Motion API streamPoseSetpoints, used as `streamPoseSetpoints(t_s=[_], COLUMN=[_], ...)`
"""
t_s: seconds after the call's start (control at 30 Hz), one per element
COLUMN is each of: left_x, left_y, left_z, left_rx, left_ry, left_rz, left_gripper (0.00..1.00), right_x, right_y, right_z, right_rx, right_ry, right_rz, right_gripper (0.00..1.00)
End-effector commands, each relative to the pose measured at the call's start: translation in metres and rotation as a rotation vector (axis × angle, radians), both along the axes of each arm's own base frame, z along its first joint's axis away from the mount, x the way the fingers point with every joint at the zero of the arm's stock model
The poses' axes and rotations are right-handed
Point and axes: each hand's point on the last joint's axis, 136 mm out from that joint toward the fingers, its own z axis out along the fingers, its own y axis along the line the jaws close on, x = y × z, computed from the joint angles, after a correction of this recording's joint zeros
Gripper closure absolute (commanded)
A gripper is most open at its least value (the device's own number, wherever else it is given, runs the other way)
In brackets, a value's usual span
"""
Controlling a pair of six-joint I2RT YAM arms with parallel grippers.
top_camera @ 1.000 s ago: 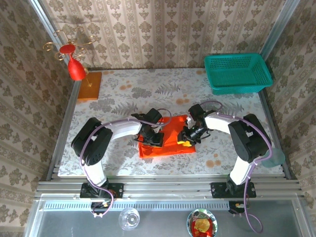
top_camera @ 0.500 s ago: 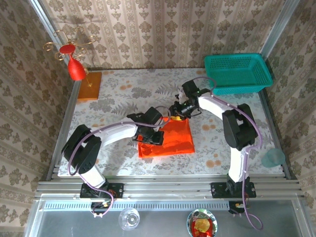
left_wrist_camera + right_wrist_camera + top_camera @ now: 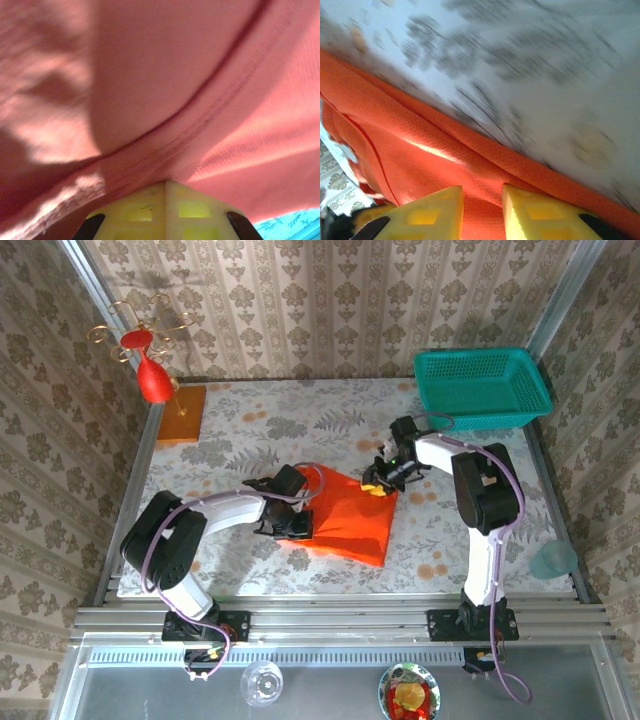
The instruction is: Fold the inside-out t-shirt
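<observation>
Left claw [image 3: 293, 527] clamps t-shirt [image 3: 350, 523]; right claw [image 3: 378, 483] straddles its edge.

Left tool [image 3: 287, 524] clamped shut, arm stretched low, right tool [image 3: 379, 483] narrowly parted, its arm bent inward

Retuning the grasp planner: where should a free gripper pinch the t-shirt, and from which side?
Take the t-shirt by its near-right corner, coming in from the near side. That pointed, flat corner lies free on the table; the left gripper pinches the left edge and the right gripper works the far-right corner.
</observation>
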Motion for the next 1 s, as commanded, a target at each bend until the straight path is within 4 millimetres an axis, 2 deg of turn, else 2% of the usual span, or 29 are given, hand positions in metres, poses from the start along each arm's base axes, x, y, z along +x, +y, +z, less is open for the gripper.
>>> streamPoseSetpoints(t_s=[0.0, 0.13, 0.17, 0.37, 0.47, 0.53, 0.6, 0.73, 0.87, 0.97], left_x=[0.011, 0.037, 0.046, 0.081, 0.089, 0.092, 0.095, 0.103, 0.103, 0.106], left_y=[0.023, 0.028, 0.028, 0.015, 0.005, 0.001, -0.002, 0.005, 0.017, 0.030], left_z=[-0.015, -0.017, -0.015, -0.005, 0.002, 0.012, 0.025, 0.048, 0.050, 0.045], left_rx=[0.068, 0.063, 0.058, 0.054, 0.022, -0.002, -0.027, -0.056, -0.068, -0.071], left_ry=[0.013, 0.013, 0.003, -0.027, -0.035, -0.052, -0.083, -0.148, -0.160, -0.155], left_rz=[0.011, 0.017, 0.012, -0.058, -0.086, -0.091, -0.083, -0.033, 0.036, 0.095], left_gripper=[0.95, 0.95, 0.94, 0.94, 0.93, 0.93, 0.92, 0.85, 0.79, 0.77], right_x=[-0.035, -0.077, -0.093, -0.166, -0.184, -0.187, -0.181, -0.166, -0.140, -0.118], right_y=[-0.020, -0.023, -0.024, -0.006, -0.001, -0.001, -0.001, -0.008, -0.001, 0.015], right_z=[-0.003, -0.004, -0.006, -0.015, -0.008, 0.001, 0.018, 0.036, 0.050, 0.057], right_rx=[-0.067, -0.054, -0.060, -0.076, -0.094, -0.096, -0.079, -0.110, -0.114, -0.100], right_ry=[0.031, 0.065, 0.088, 0.123, 0.110, 0.092, 0.034, -0.026, -0.087, -0.112], right_rz=[-0.001, -0.020, -0.020, 0.009, 0.014, -0.002, -0.017, -0.027, -0.024, 0.002], right_gripper=[0.71, 0.71, 0.71, 0.71, 0.71, 0.71, 0.70, 0.70, 0.69, 0.69])
